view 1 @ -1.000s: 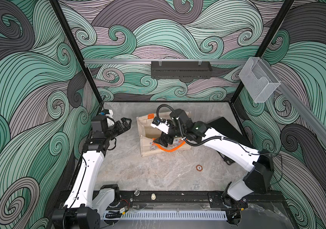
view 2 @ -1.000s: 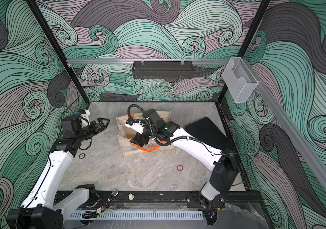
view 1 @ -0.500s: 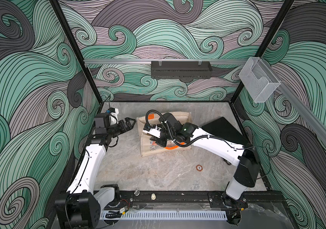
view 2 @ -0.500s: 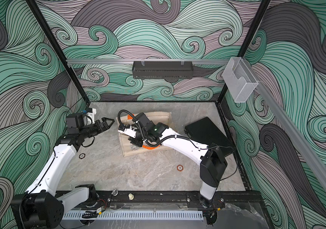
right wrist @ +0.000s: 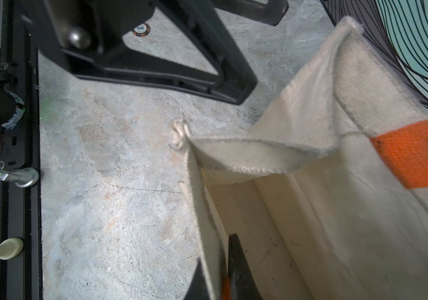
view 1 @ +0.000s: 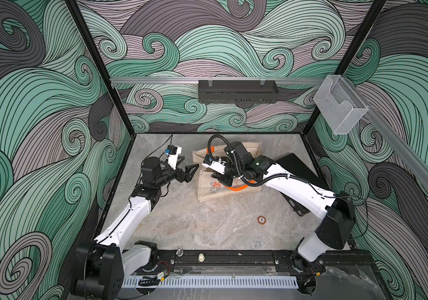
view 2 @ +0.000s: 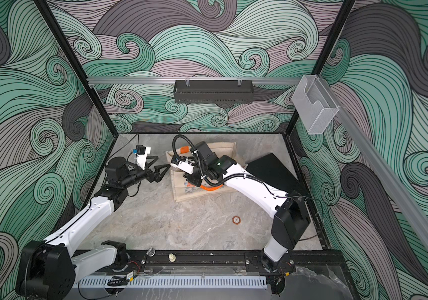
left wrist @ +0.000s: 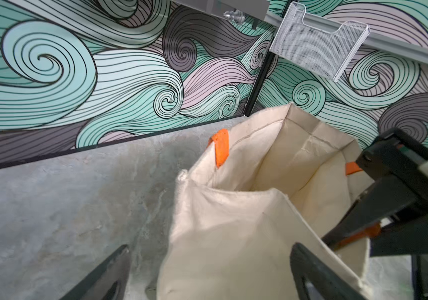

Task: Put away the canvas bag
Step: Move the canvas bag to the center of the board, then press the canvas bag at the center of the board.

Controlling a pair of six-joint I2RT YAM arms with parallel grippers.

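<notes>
Beige, orange-handled canvas bag [view 1: 209, 192] with a flower print, slumped on the desk [view 1: 207, 228] just beside the black case [view 1: 298, 168], and its mouth gapes wide open, pale inside showing!

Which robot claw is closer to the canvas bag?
Right. The right gripper pinches a wall of the canvas bag; the left gripper is open just beside its end, not gripping.

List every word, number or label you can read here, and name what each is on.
"100": on the poker chip, seen in the right wrist view.
"5": on the second chip, small but legible in both top views.
Print on the canvas bag: too small and too covered to read.
</notes>
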